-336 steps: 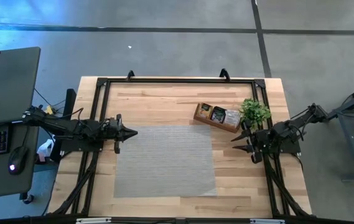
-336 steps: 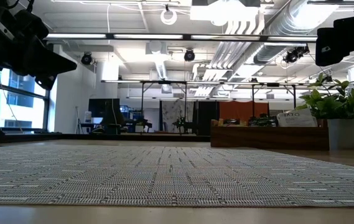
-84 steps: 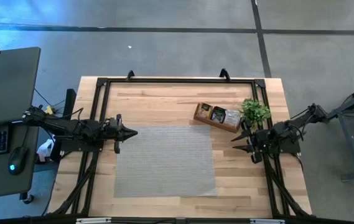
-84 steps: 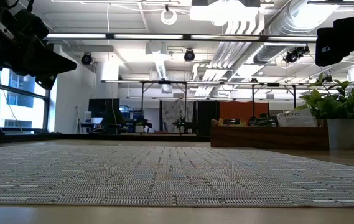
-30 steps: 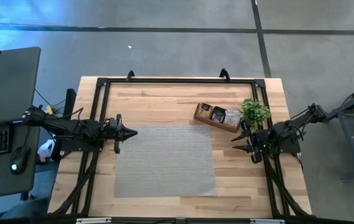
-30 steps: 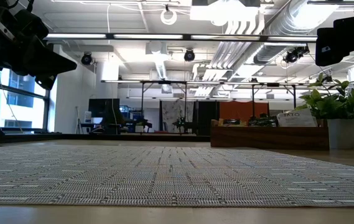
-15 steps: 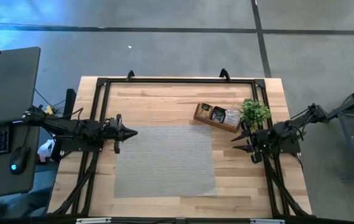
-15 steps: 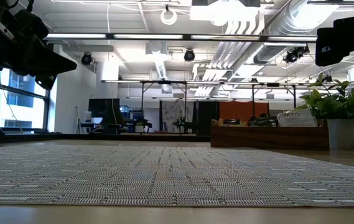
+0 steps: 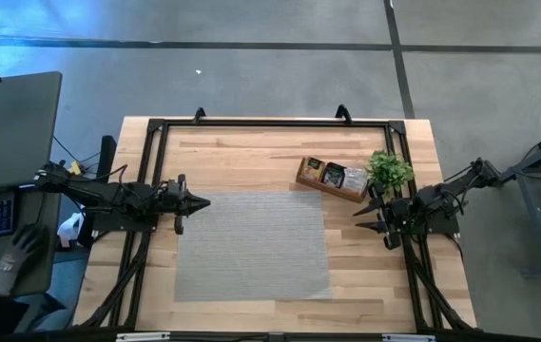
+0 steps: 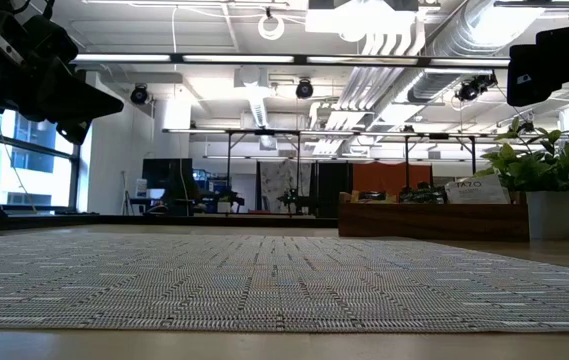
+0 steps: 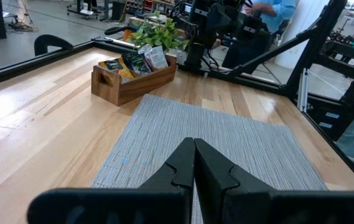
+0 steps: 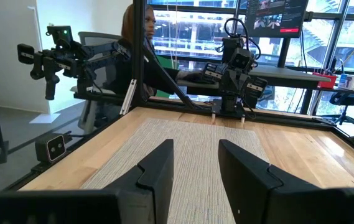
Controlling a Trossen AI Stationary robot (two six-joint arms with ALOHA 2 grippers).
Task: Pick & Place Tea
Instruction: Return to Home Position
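The tea sachets (image 9: 335,175) stand upright in a long brown wooden tray (image 9: 305,180) on the table's far right part; in the left wrist view the tea sachets (image 11: 134,61) show orange, black and white. My left gripper (image 9: 203,201) hovers shut at the left edge of the grey mat (image 9: 251,245), pointing right; its fingers (image 11: 193,163) meet above the mat. My right gripper (image 9: 359,220) waits open at the table's right side, right of the mat, fingers (image 12: 195,163) apart with nothing between them.
A small green plant (image 9: 389,170) in a white pot stands just right of the tray, close to my right arm. The grey mat covers the table's middle. A person's gloved hand (image 9: 15,261) is at a desk left of the table.
Both arms have kept still. At the desk left of the table, a person's hand has come onto the mouse.
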